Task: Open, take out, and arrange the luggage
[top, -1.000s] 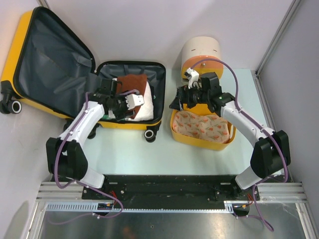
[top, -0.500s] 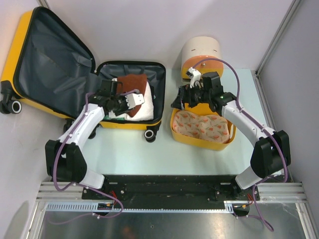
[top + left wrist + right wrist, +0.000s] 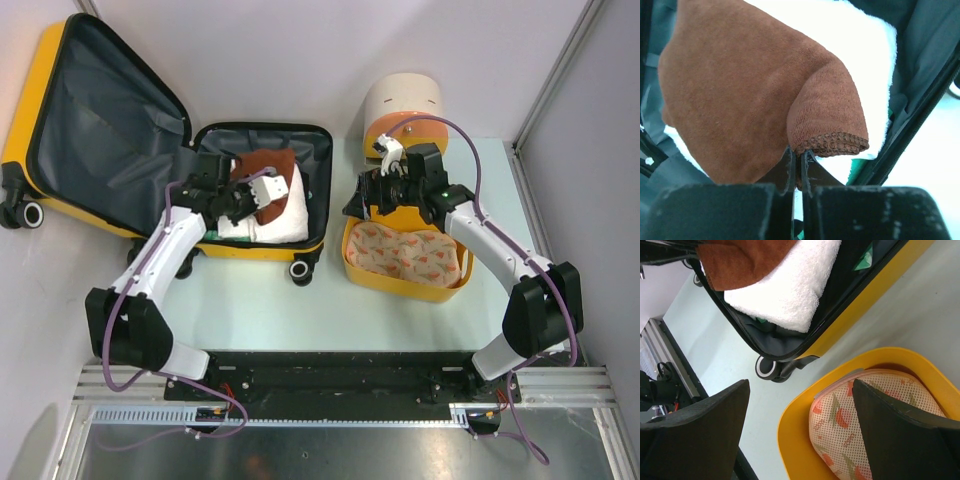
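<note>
Luggage (image 3: 255,250) is lying open beneath the left gripper (image 3: 798,159), its base sitting directly under the fingertips and its lid spreading away to that gripper's left. The shell is looking stiff and smooth, so it is probably slippery and bulky for two fingers. If it had to be shifted, the zipper rim or a wall edge would likely be the place to take hold, and the wheels suggest it may roll when pushed. The contents are a different matter — soft cloth, light, prone to drooping and unfolding.

The left gripper's jaws are pressing almost together, pinching a raised fold at the near edge of the brown towel (image 3: 740,90), which is resting on the white towel (image 3: 850,30). A pinch on one fold is probably going to lift the brown towel alone, with the rest trailing.

The right gripper (image 3: 801,390) is hanging with its jaws spread wide, holding nothing, over the rim of the bin (image 3: 795,430). A patterned pouch (image 3: 860,415) is lying in the bin below it, and a luggage wheel (image 3: 765,369) is sitting just beyond that rim.

No brand, label or writing is showing legibly in any view.
</note>
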### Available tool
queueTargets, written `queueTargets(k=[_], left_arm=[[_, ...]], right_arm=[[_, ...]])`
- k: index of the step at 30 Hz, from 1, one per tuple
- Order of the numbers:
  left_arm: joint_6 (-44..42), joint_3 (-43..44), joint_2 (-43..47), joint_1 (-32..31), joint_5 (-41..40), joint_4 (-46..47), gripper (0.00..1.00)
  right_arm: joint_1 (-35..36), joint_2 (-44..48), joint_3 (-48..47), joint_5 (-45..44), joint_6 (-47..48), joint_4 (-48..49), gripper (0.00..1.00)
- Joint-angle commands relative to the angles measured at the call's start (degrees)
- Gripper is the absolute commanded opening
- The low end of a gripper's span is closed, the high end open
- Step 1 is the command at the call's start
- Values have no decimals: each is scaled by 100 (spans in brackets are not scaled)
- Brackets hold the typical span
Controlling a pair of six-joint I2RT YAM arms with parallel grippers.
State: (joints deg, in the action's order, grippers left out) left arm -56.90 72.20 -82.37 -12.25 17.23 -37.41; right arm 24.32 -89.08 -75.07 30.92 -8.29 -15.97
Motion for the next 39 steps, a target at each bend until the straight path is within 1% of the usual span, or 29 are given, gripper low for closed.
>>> queueTargets(k=[1, 3, 5, 8, 13, 16, 17, 18, 20, 27, 31, 35, 39], left_arm=[[600, 592, 185, -6, 377, 137, 0], [986, 907, 273, 30, 508, 137, 0], [1172, 1145, 467, 39, 570, 129, 0], [1410, 1304, 757, 39, 606, 129, 0], [1586, 1331, 1187, 47, 465, 102, 0], [1787, 1410, 1416, 47, 491, 76, 0], [1875, 1445, 1477, 47, 500, 84, 0], [1937, 1472, 1574, 47, 509, 76, 0], [2121, 1524, 1653, 47, 492, 85, 0], [2754, 1736, 1952, 56, 606, 58, 0], [2851, 1683, 2084, 56, 659, 58, 0], [2913, 1656, 2102, 56, 693, 58, 0], [2966, 1683, 2102, 56, 729, 67, 0]], right_arm=[[-15, 83, -289, -7, 266, 111, 89], [-15, 92, -289, -50, 381, 172, 91], [-15, 66, -280, -77, 583, 243, 92], [-15, 31, -280, -139, 811, 418, 93], [12, -39, -193, -104, 1496, 910, 96], [29, -48, 44, 212, 1979, 1437, 100], [55, -31, 184, 291, 2085, 2004, 100], [91, -39, 403, 344, 2243, 2245, 100], [222, -127, 484, 371, 2428, 2640, 100], [644, -619, 554, 661, 2701, 3081, 100], [864, -847, 669, 819, 2745, 3608, 100], [1110, -1041, 669, 1284, 2737, 4170, 100], [1452, -1269, 651, 1285, 2816, 4566, 100]])
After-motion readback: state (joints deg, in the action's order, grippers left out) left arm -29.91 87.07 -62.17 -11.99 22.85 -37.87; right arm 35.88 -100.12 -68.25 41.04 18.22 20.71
